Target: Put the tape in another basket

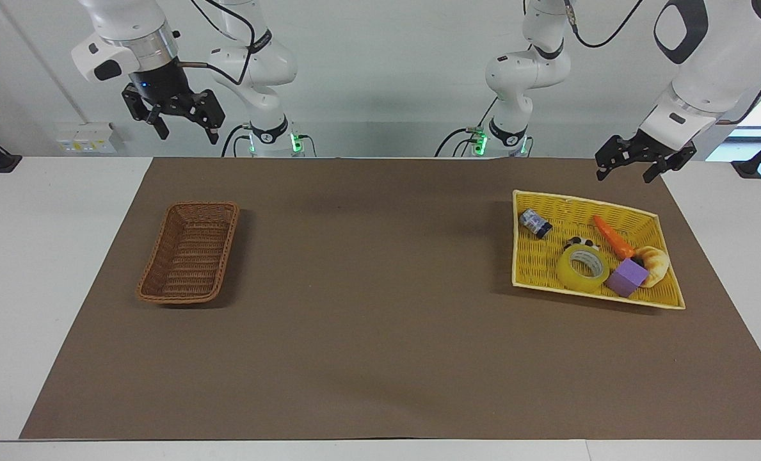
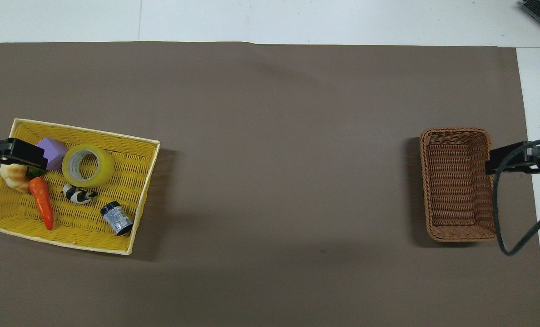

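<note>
Tape (image 1: 584, 268) is lying flat in the yellow tray (image 1: 534, 256), at the left arm's end of the desk (image 1: 47, 256). It is a yellow roll with a white ring inside. It is sitting at the edge of the tray farthest from the robots. A purple block (image 1: 627, 277) is sitting just beside the tape, and they look like they are touching. A bread roll (image 1: 654, 264) is lying next to the block. An orange toy carrot (image 1: 612, 236) is lying nearer to the robots than the block. A little black and white toy (image 1: 580, 242) is sitting close to the tape, on the side nearer to the robots. A small can (image 1: 536, 223) is lying on its side near the tray's corner closest to the robots.

A brown mat (image 1: 380, 333) is covering most of the desk. The brown basket (image 1: 190, 251) is sitting on the mat at the right arm's end, well apart from the tray. Nothing is lying in it.

The left tool (image 1: 644, 168) is hanging in the air over the outer end of the tray. Its fingers are spread apart and holding nothing. The right tool (image 1: 187, 128) is hanging high up above the basket's end of the desk. Its fingers are spread apart too, and it is holding nothing. Both arms are waiting.
</note>
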